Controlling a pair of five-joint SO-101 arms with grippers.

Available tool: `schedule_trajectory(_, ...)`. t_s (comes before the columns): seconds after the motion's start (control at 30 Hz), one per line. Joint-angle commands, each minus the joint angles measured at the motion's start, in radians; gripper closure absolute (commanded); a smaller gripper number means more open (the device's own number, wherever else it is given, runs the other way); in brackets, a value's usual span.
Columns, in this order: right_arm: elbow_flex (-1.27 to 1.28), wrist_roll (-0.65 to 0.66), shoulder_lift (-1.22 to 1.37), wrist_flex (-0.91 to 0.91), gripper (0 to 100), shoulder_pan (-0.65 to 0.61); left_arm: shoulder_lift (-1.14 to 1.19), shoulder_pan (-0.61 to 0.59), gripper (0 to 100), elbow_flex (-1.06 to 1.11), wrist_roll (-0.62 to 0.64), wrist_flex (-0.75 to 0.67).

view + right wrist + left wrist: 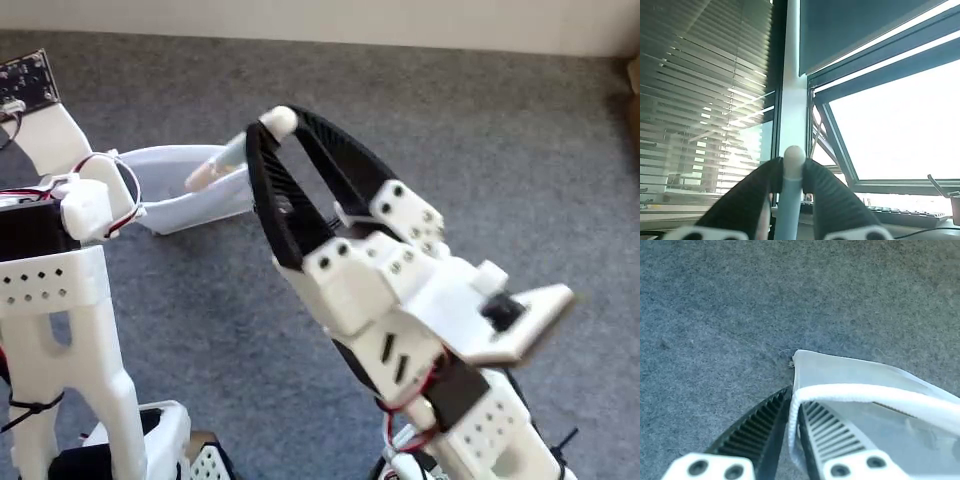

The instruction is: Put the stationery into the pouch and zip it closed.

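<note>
My right claw (268,135) is clamped on a white-capped pen (225,158) right at its tips, and the barrel slants away below them. My left claw (792,392) pinches the rim of the white pouch (865,372), which lies beyond it on grey carpet (480,130).

Soft, even daylight lies on the grey carpet (480,130) around the pouch (190,200), and shadows there are faint. Close up, the pouch's white fabric glows bright, while the surface beyond it is dimmer. The window (900,130) glares blank white. In that backlight the right gripper (791,165) reads dark, its pen (792,156) cap is lit, and the blinds (700,100) are striped with light
</note>
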Motion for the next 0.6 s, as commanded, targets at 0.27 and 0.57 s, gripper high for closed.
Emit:
schedule_trajectory(0.27, -0.012, 0.015, 0.229, -0.171, 99.5, 0.004, -0.01, 0.01, 99, 0.004, -0.008, -0.018)
schedule_trajectory(0.57, -0.012, 0.015, 0.41, -0.251, 99.5, 0.067, -0.01, 0.01, 99, 0.004, -0.008, -0.018)
